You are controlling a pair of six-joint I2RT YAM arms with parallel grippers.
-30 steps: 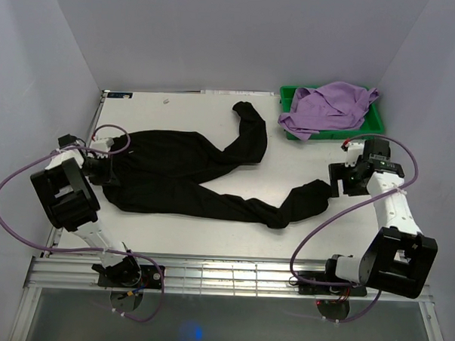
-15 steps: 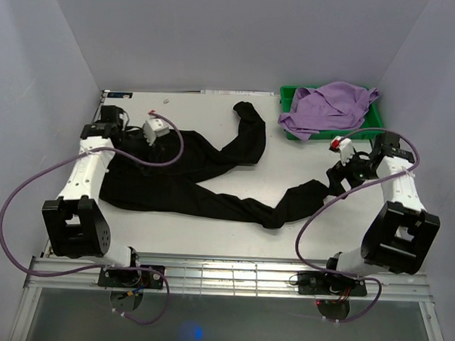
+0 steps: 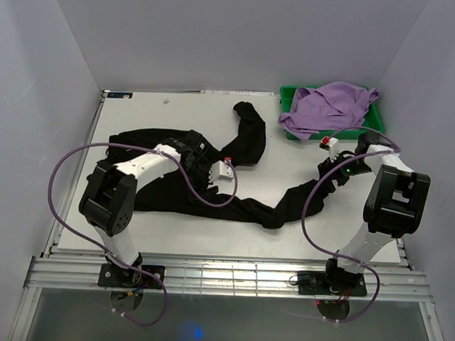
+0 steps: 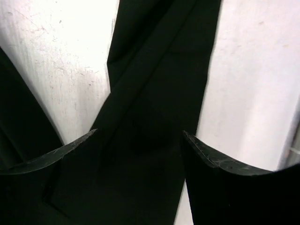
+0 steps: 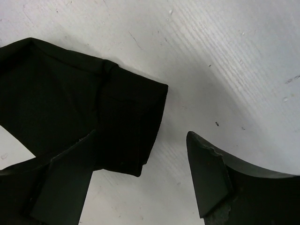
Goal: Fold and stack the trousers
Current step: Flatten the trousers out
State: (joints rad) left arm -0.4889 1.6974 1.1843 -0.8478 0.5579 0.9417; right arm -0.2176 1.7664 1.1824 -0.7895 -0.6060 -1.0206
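**Black trousers unfolded, both grippers wide open**

**Top view:** the trousers [image 3: 159, 175] are plain matte black soft fabric. They lie rumpled & unfolded on the white table [image 3: 139, 114], across most of its width. Waist end is at centre-left. One leg curls up to top centre. The other runs along lower centre to the right, w/ its cuff bunched at centre-right. The left gripper [image 3: 211, 170] is over the trousers' middle, approx. mid-frame. The right gripper [image 3: 331, 173] is just above the lower leg's cuff. Jaw state can't be told from this view. Upper right: a green bin [image 3: 373, 122] w/ a lilac garment [image 3: 328, 103] heaped in it. A dark strip [image 3: 117, 95] sits at the table's upper-left corner; any writing on it is too small to read.

**Left wrist view:** the fingers [image 4: 42, 161] are spread apart, nothing pinched. A black band of the trousers [image 4: 159, 70] runs from top centre down btwn them, w/ a long diagonal fold line. More black fabric shows at the left edge. White scratched table [image 4: 262, 70] shows on either side.

**Right wrist view:** the fingers [image 5: 211, 178] are spread, gripping nothing. The trousers' hemmed cuff [image 5: 70, 93] fills the left half. Its squared corner reaches into the gap btwn the jaws, by the left-hand finger; can't tell if they touch. White table [image 5: 225, 47] takes up the right half.
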